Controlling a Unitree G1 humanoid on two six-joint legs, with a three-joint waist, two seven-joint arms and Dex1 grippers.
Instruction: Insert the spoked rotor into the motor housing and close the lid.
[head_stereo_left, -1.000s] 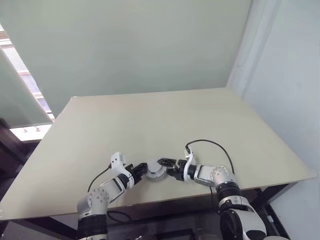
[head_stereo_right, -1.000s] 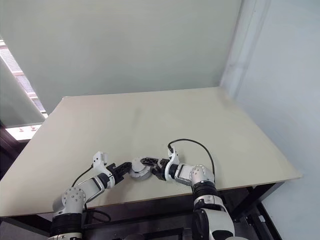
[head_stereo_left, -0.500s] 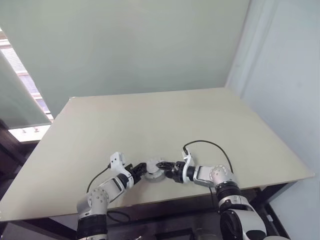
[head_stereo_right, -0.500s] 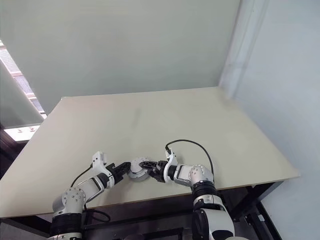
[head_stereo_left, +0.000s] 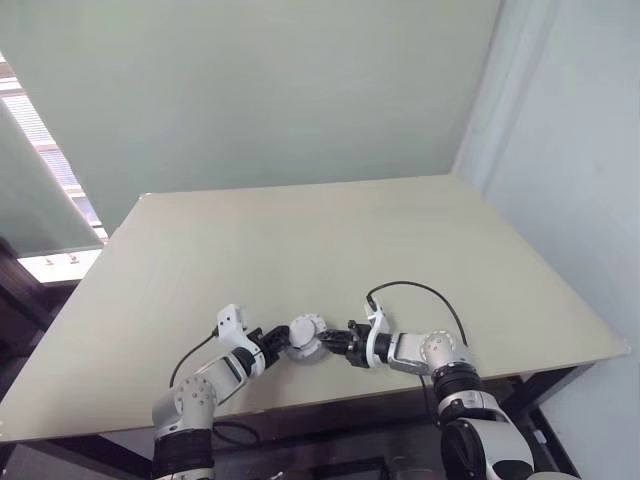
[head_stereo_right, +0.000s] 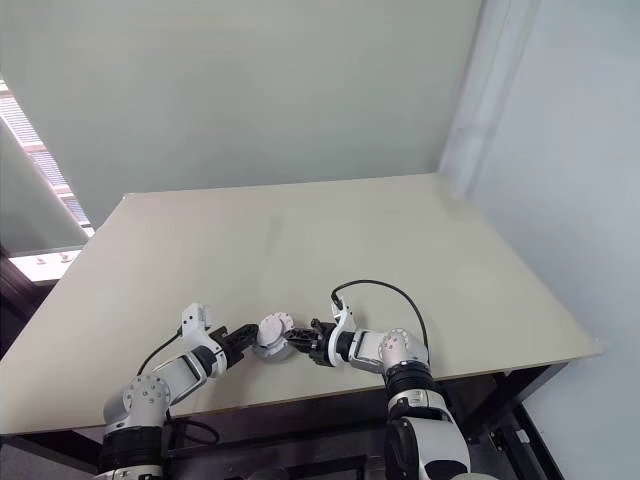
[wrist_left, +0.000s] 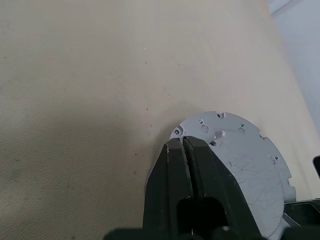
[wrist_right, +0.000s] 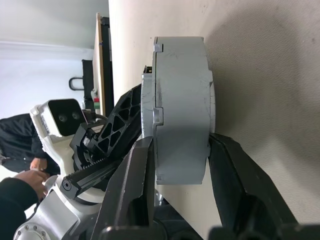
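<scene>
The stiff, likely hefty motor housing (wrist_right: 180, 110) (low centre of frame) was pinched across its flat faces by the right claw (wrist_right: 177, 170), left claw (wrist_left: 182, 150) pressed together on its rim

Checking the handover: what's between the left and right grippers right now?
Only the gray motor housing, flat face up. The left gripper meets one side; the right gripper straddles it, clearest in the right wrist view.

Table (head_stereo_left: 330, 235) lies bare beyond the housing (head_stereo_left: 305, 335) between both pincers.
</scene>
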